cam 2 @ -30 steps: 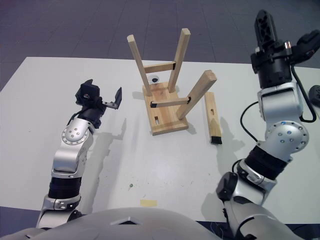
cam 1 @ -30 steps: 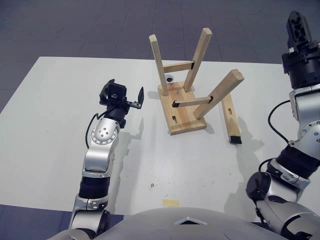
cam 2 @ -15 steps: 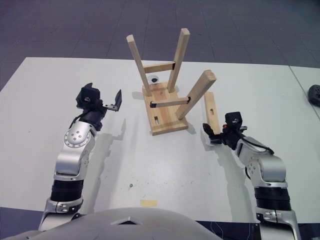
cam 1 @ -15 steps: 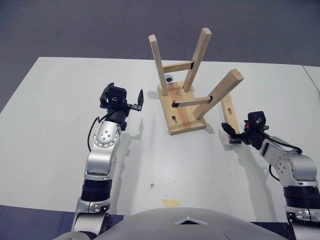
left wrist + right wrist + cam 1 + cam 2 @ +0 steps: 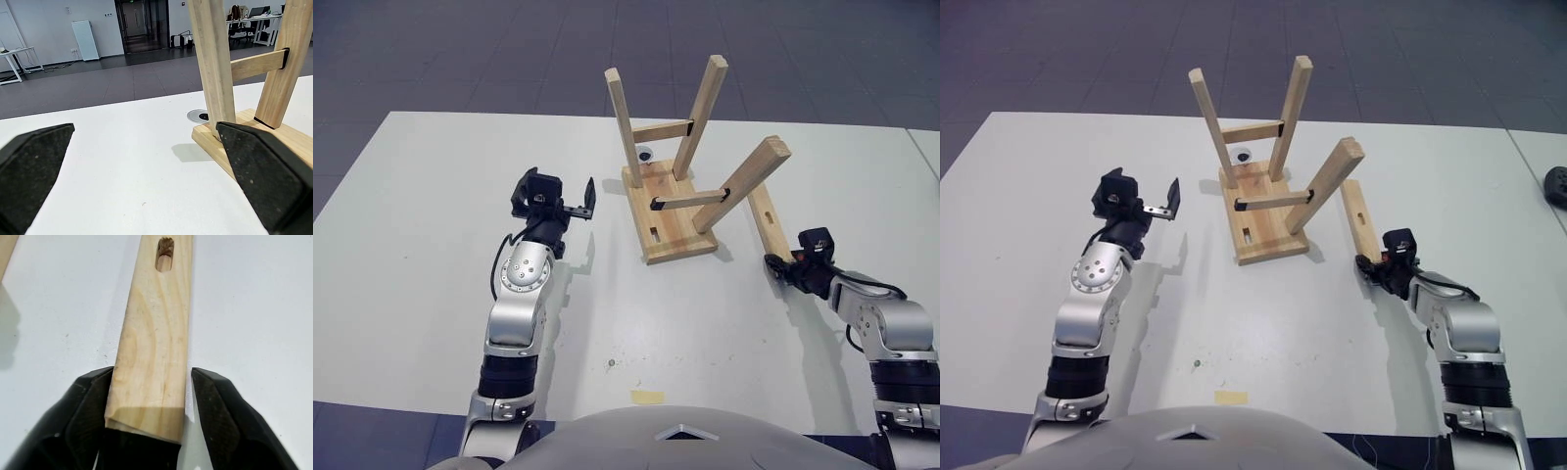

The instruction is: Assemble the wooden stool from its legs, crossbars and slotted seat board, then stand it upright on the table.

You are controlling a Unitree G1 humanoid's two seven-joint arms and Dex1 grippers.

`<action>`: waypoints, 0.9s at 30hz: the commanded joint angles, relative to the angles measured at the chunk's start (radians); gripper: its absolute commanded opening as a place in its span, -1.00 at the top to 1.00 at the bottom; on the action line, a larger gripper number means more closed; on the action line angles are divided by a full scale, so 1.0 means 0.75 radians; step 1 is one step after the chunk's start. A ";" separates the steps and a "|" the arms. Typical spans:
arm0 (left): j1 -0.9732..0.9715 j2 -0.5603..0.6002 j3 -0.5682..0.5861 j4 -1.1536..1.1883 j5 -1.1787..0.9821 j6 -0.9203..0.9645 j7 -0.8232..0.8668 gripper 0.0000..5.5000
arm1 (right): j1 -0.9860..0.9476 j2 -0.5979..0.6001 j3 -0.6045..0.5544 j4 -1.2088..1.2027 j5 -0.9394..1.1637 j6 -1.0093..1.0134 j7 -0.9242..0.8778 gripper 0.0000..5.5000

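Note:
The stool (image 5: 671, 235) stands upside down at the table's middle: its slotted seat board lies flat, three legs (image 5: 700, 113) stick up, one crossbar joins two of them, and another is fixed to the third with its far end free. A loose leg (image 5: 762, 217) lies flat to its right. My right gripper (image 5: 781, 266) sits at the near end of that leg (image 5: 154, 347), open, one finger (image 5: 88, 416) against the wood and a thin gap at the other. Left of the seat board, my left gripper (image 5: 563, 201) hovers open and holds nothing; the stool (image 5: 254, 142) is ahead to the right, beyond its right finger.
The white table (image 5: 431, 196) has free room at the left and front. A round grommet (image 5: 646, 154) sits just behind the seat board. A strip of yellow tape (image 5: 647, 397) lies near the front edge. Dark floor lies beyond the far edge.
My right arm came down from high at the right to the table, and its gripper now straddles the loose leg's near end. The left gripper barely shifted.

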 commanded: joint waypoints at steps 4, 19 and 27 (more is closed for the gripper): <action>0.014 -0.010 -0.009 -0.030 0.013 0.009 0.004 -0.96 | -0.065 0.041 -0.095 0.079 -0.082 -0.123 -0.070 0.26; -0.721 0.076 0.505 -0.090 -0.923 0.562 -0.163 -0.96 | -0.384 0.151 -0.274 -0.227 -0.291 -1.019 -0.354 0.26; -0.814 0.104 0.460 -0.135 -1.285 0.717 -0.231 -0.96 | -0.401 0.253 0.024 -0.553 -0.178 -0.927 -0.151 0.26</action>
